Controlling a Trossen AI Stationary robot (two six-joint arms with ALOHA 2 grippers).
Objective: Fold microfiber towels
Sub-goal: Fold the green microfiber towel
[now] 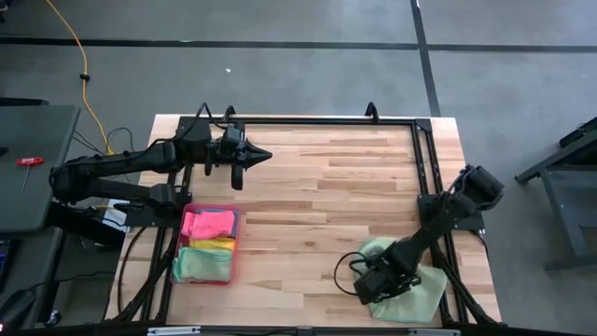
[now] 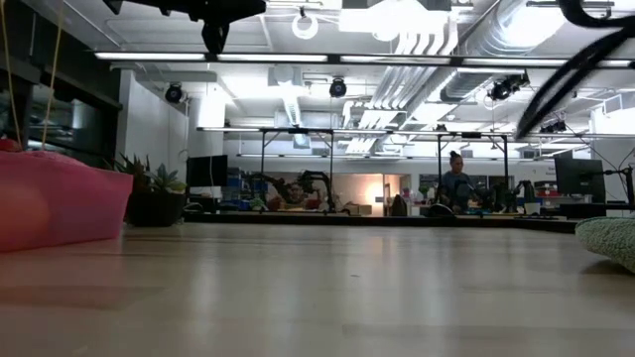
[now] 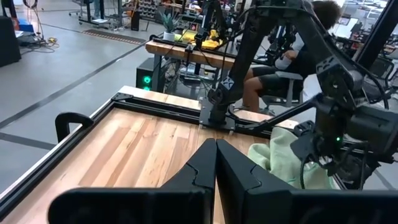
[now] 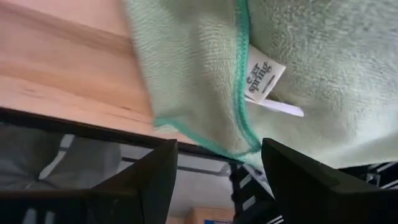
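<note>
A pale green microfiber towel [image 1: 429, 289] lies rumpled at the table's near right corner. Its teal-stitched hem and white label [image 4: 264, 78] show in the right wrist view. My right gripper [image 1: 378, 291] hangs open just over the towel, pointing steeply down, with a finger on each side of the towel's corner [image 4: 239, 146], which reaches over the table's black rail. My left gripper [image 1: 254, 155] is shut and held level in the air at the far left. Pink [image 1: 207, 222], yellow [image 1: 219, 245] and pale green [image 1: 201, 264] towels lie in the pink tray [image 1: 235, 245].
The black frame rail [image 1: 431, 168] runs along the table's right side and far edge. The tray stands at the near left, seen also in the low view [image 2: 50, 203]. Bare wood [image 1: 317, 215] spreads between tray and towel. A person sits in the room beyond [image 2: 456, 183].
</note>
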